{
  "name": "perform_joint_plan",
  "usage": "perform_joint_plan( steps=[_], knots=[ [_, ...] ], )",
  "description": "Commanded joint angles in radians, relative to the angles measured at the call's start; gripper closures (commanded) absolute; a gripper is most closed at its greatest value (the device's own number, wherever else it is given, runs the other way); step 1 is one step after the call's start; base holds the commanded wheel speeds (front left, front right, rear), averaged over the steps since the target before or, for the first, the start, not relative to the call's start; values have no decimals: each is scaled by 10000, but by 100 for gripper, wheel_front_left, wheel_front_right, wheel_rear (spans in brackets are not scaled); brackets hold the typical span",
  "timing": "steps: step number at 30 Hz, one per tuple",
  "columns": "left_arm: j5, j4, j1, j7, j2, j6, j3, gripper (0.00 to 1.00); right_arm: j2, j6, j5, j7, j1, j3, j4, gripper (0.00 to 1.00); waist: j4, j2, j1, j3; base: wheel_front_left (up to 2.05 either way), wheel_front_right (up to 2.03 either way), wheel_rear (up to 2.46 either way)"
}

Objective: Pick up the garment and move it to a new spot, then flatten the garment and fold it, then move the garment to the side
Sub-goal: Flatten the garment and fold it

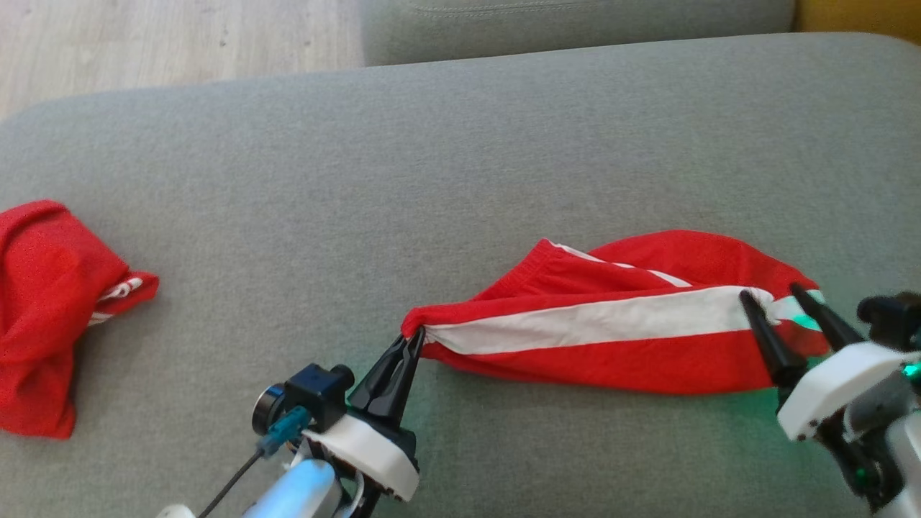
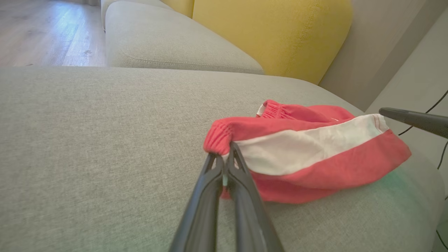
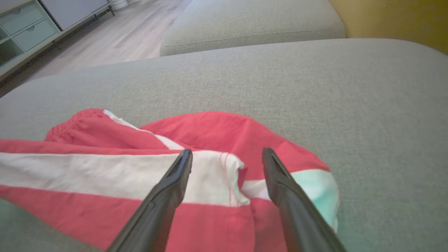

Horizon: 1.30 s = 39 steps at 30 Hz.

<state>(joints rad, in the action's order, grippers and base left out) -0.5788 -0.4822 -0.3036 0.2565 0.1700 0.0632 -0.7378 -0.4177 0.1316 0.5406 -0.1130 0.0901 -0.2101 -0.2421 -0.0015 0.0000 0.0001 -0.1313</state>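
Head view: the garment (image 1: 611, 324) lies stretched along the near side of the sofa cushion (image 1: 460, 144). The left hand (image 1: 412, 337) pinches its left end, and the right hand (image 1: 770, 291) stands spread above the right hem, holding nothing. A two-handed grip appears to be in hand; the next move likely calls for closing the right hand on the right end.

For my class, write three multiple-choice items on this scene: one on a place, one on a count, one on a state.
1. Where does the striped garment rest? A on the grey cushion; B on the floor; C on a shelf.
2. How many red garments does the head view show? A one; B two; C three.
3. How does the right gripper stand? A shut on the garment; B open over it; C shut and empty.
Key: 1 A, grey fabric shows all round it; 2 B, a second red garment sits at far left; 3 B, its jaws stand apart over the stripe's end, while the left gripper pinches the other end.
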Motion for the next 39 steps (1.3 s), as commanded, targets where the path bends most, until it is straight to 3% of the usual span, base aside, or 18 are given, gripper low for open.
perform_joint_plan(
  steps=[1, 6, 7, 10, 20, 26, 30, 33, 39],
  knots=[
    [153, 167, -551, 53, -37, 76, 459, 100, -114, -9, -117, -106, 351, 56, 109, 0, 114, 0, -1, -65, 0, 0, 0],
    [233, 74, -691, 53, -204, 159, 554, 100, 14, -9, -298, -471, 524, 81, -303, 3, 237, 0, -1, -118, 0, 0, 0],
    [249, 53, -714, 53, -225, 175, 568, 100, 28, -9, -315, -512, 538, 61, -341, 15, 248, 0, -1, -127, 0, 0, 0],
    [303, 24, -776, 53, -254, 209, 630, 100, 25, -9, -427, -342, 580, 46, -308, 100, 245, 0, -1, -141, 0, 0, 0],
    [345, 240, -1042, 53, -56, 335, 998, 100, -224, -9, -674, 530, 709, 569, 717, 100, -36, 0, -1, 395, 0, 0, 0],
    [343, 1131, -2503, -623, 503, 477, 1177, 100, -864, -9, -749, 422, 1383, 1434, 2061, 100, -293, 0, -1, 699, 0, 0, 0],
    [651, 1657, -4379, -1640, 889, 546, 1142, 100, -1482, -9, -1022, -13, 2845, 1575, 2646, 100, -520, 0, -1, 303, 0, 0, 0],
    [365, 1497, -6008, -2578, 820, 617, 1123, 100, -1930, -9, -1488, -103, 4297, 1397, 2571, 100, -604, 0, -1, -406, 0, 0, 0],
    [435, -104, -9525, -2930, 633, 666, 980, 100, -2032, -9, -1893, 407, 7939, 392, 1068, 100, -803, 0, -1, -2114, 0, 0, 0]
  ],
)
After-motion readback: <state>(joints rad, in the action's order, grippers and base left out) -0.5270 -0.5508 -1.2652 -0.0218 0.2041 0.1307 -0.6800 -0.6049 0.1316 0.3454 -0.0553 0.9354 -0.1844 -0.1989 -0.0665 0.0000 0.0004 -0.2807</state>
